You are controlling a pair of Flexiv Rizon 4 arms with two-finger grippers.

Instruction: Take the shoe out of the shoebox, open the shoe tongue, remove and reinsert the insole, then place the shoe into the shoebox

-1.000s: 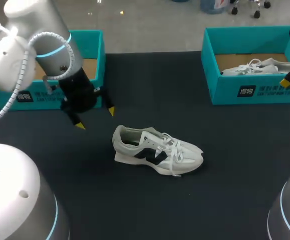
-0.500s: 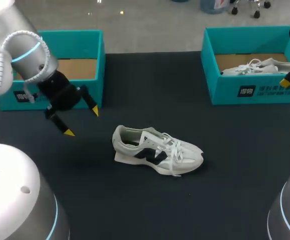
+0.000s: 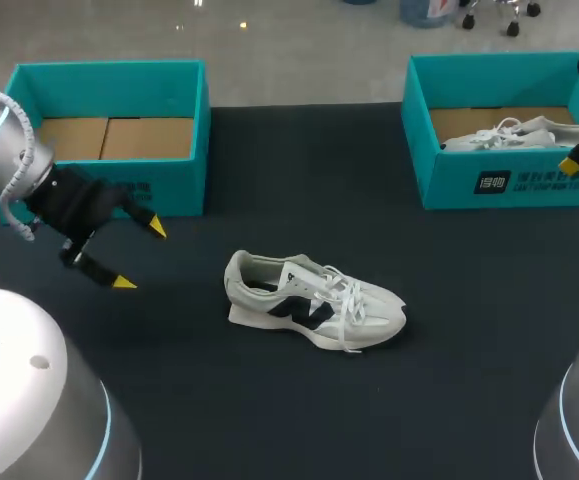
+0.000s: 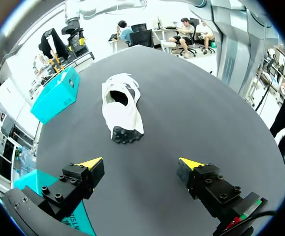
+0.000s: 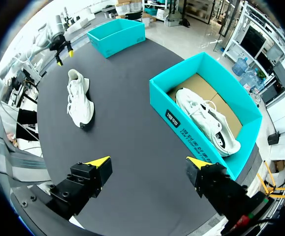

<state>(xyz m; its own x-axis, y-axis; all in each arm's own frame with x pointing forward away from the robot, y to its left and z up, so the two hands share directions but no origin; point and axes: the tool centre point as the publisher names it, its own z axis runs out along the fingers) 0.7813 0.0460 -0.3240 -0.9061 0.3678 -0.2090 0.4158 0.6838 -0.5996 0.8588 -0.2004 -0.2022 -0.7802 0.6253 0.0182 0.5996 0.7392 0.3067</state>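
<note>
Left gripper (image 3: 140, 256), released, has drawn back from the shoe (image 3: 314, 300); right gripper (image 5: 149, 160) released too

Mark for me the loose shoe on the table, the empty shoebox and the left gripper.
shoe on the table (image 3: 309, 305): head view, on its side panel at mid-length.
empty shoebox (image 3: 109, 90): head view, on the inside of its far wall.
left gripper (image 3: 139, 256): head view, midway between its two yellow fingertips.
</note>
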